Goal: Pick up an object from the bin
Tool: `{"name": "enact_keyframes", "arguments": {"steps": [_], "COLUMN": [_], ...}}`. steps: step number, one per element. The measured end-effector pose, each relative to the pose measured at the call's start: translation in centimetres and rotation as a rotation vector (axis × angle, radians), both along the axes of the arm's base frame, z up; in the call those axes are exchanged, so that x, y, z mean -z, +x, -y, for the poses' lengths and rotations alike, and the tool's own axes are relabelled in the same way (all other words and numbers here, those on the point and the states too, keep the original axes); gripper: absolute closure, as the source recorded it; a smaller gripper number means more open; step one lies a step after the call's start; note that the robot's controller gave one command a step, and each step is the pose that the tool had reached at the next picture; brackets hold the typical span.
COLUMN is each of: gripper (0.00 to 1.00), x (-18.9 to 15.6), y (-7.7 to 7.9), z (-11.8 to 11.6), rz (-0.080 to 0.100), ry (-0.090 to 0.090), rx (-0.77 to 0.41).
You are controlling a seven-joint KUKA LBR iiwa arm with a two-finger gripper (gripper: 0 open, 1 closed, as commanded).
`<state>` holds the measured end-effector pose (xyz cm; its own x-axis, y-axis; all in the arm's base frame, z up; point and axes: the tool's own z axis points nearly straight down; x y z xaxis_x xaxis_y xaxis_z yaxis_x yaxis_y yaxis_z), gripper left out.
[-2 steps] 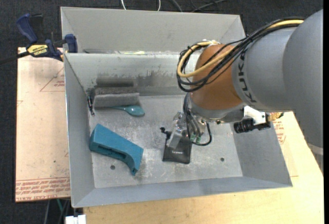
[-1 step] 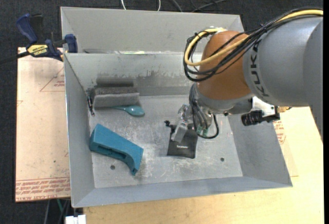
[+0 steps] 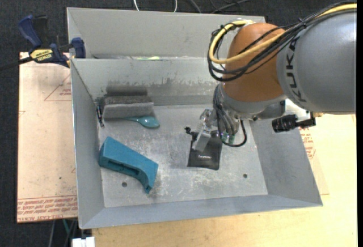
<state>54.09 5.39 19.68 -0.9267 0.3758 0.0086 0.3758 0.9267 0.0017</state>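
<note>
A: What lies nearest to us in the grey metal bin?

B: At the front left there is a blue plastic piece with a bent, angled shape. It lies on the bin's floor, well apart from the other things.

A: And where is the hand?

B: The hand is a little further in, right of the middle. It is over the far end of a small black flat rectangular object that lies on the floor there. It seems to touch this end, but the view is poor at that place, so I am not sure.

A: Is the hand apart or together?

B: I cannot tell. The orange wrist cover stands over it.

A: What lies behind?

B: At the back left is a small teal spoon-shaped thing. Just behind it, a grey oblong block lies near the back wall.
</note>
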Motion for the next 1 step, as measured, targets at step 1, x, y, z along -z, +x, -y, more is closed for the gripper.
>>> {"name": "enact_keyframes", "arguments": {"steps": [1], "gripper": [1.00], "x": [-1.47], "y": [-0.03], "z": [-0.01], "rz": [-0.003], "ry": [0.000], "rx": [-0.001]}}
